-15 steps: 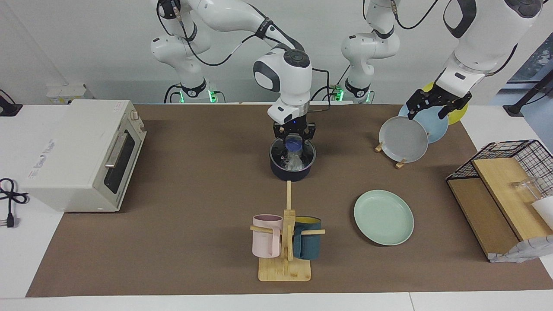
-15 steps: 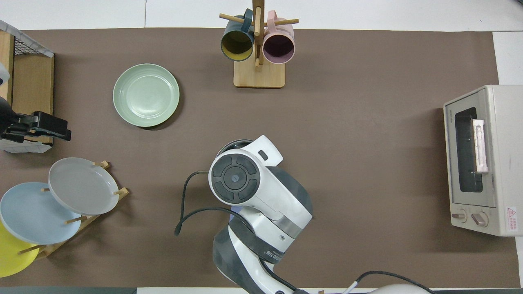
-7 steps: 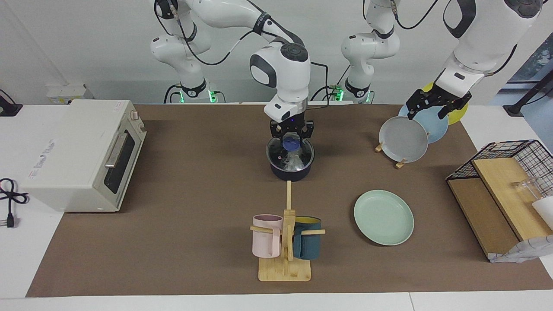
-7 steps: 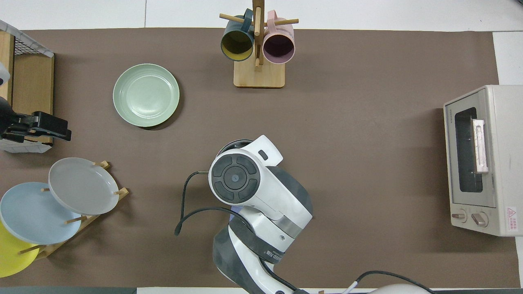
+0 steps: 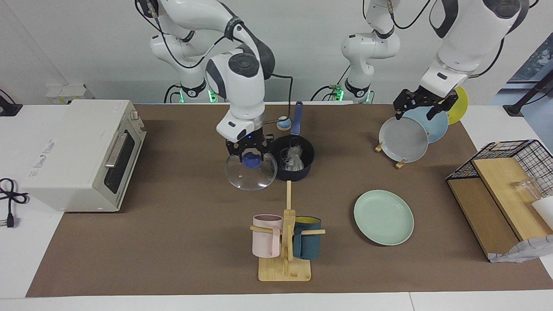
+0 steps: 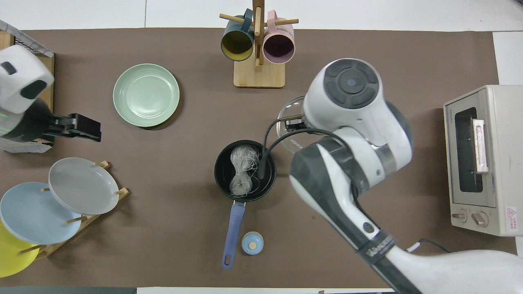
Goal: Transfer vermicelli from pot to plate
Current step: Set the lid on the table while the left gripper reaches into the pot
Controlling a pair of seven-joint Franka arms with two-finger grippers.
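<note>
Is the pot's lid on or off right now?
Off. The right gripper holds the glass lid by its knob beside the pot, whose vermicelli lies exposed.

Whitish vermicelli (image 6: 242,169) in navy pot (image 6: 222,185); mint-green plate (image 6: 146,94).

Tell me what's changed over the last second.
The right gripper, still shut on the glass lid, carried it off the pot toward the toaster oven's end, uncovering the vermicelli. The left gripper shifted slightly over the plate rack. The plate stayed put.
</note>
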